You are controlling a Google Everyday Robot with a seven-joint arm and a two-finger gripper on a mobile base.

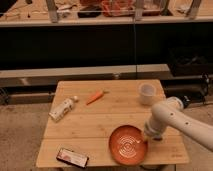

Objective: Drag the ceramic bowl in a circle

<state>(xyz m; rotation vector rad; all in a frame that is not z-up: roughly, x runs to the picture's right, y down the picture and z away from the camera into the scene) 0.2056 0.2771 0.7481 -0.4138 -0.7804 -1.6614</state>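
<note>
The ceramic bowl [127, 145] is wide, shallow and orange-red with pale rings inside. It sits on the wooden table [100, 125] near the front edge, right of centre, with its front rim at the table's edge. My gripper [148, 139] is down at the bowl's right rim, at the end of the white arm [170, 117] that comes in from the right. The arm's last link hides most of the gripper.
A small white cup [146, 93] stands at the back right. A carrot [95, 97] lies at the back centre and a white bottle [63, 108] on its side at the left. A flat pale packet with dark edges [72, 157] lies at the front left corner. Shelves stand behind the table.
</note>
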